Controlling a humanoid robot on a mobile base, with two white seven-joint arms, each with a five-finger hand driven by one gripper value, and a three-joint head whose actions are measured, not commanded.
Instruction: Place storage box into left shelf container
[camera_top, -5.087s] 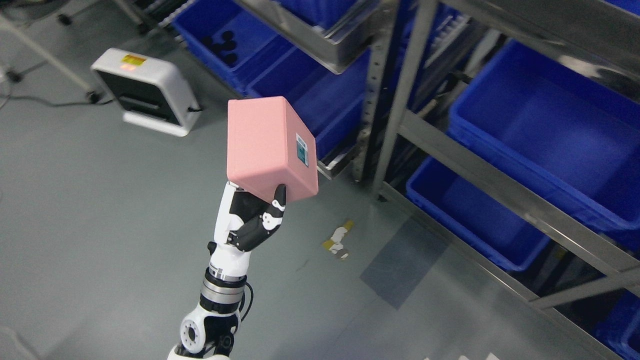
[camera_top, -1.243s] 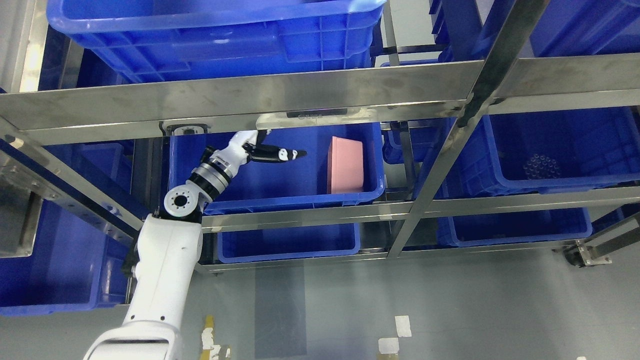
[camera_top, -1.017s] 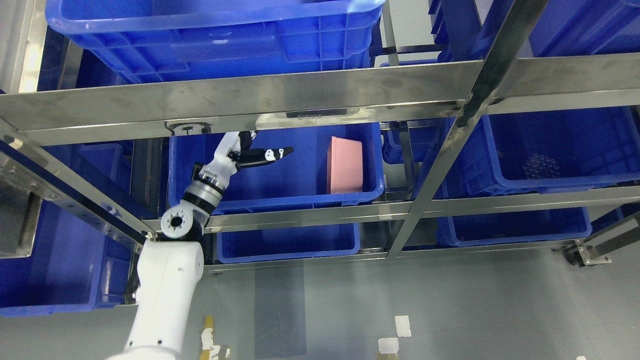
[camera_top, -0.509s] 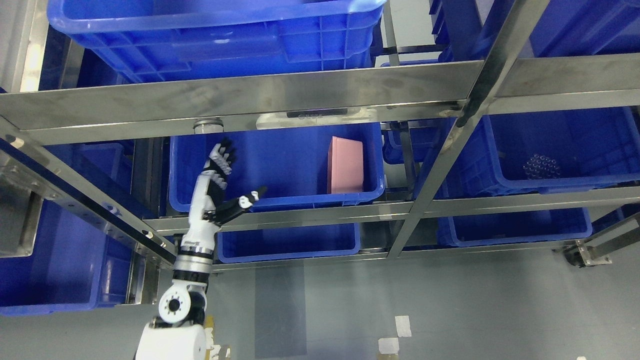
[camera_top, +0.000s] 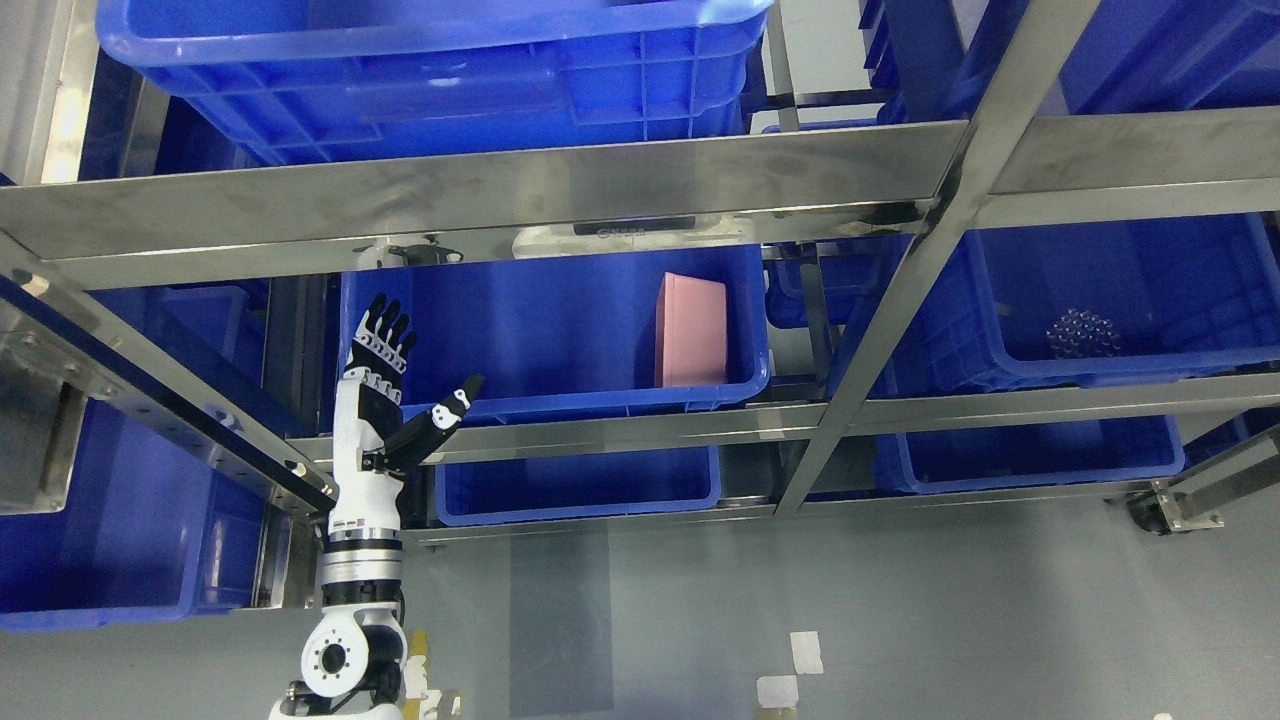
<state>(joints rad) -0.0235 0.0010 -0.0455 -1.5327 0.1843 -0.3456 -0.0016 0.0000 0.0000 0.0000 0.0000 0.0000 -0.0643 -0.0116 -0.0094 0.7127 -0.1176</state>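
The pink storage box (camera_top: 690, 331) stands on edge inside the left blue shelf container (camera_top: 560, 400), against its right wall. My left hand (camera_top: 400, 380) is open and empty, fingers (camera_top: 385, 325) spread upward and thumb out to the right. It is outside the container, in front of its left front corner, well left of the box. The left arm rises from the bottom edge. The right arm does not show.
Steel shelf rails (camera_top: 480, 195) cross above and below the container. A large blue bin (camera_top: 440, 70) sits on the shelf above, another (camera_top: 575, 485) below, one at right (camera_top: 1120, 310) holds small clear items. More blue bins stand at far left (camera_top: 120, 520). Grey floor lies below.
My left hand let go of the box inside the container, then pulled back out and down to the left. The box stays still. The view shifted since the earliest frame.
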